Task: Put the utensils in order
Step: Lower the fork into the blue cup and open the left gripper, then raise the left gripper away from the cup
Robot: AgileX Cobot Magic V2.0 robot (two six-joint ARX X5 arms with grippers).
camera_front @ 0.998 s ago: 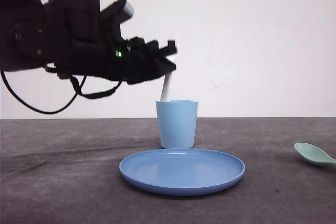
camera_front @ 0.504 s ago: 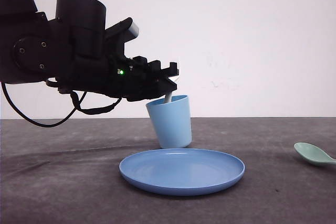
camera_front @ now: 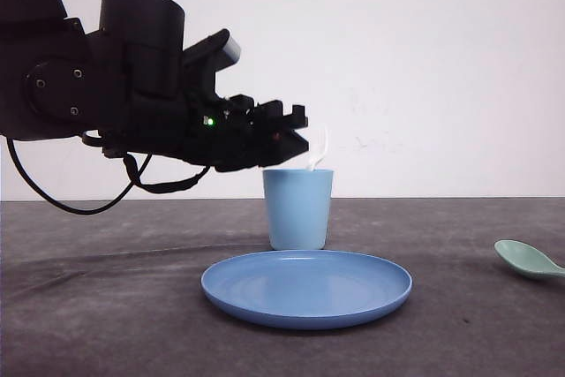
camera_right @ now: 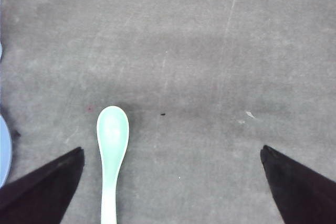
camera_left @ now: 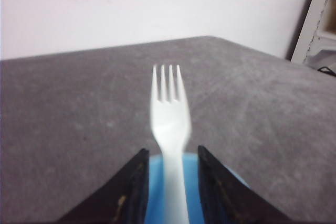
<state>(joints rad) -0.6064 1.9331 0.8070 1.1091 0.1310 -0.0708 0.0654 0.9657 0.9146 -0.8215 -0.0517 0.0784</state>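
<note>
A white fork [camera_front: 318, 149] stands in the light blue cup [camera_front: 298, 209], tines up, its top leaning right over the rim. My left gripper [camera_front: 296, 130] hovers just above the cup's mouth. In the left wrist view the fork [camera_left: 169, 124] runs between the jaws of that gripper [camera_left: 171, 150], with blue cup [camera_left: 195, 184] showing on both sides of the handle, so the jaws are open and clear of it. The mint-green spoon [camera_front: 528, 260] lies on the table at the far right. My right gripper [camera_right: 172, 150] hangs wide open above the spoon [camera_right: 112, 145], which lies near one finger.
A round blue plate [camera_front: 305, 287] sits in front of the cup at the table's middle; its edge [camera_right: 4, 150] shows in the right wrist view. Grey tabletop stretches between the plate and the spoon. A white wall stands behind.
The left gripper lowered the fork into the cup, tipping the cup for a moment. The cup now stands upright again, and the jaws have opened off the fork.
</note>
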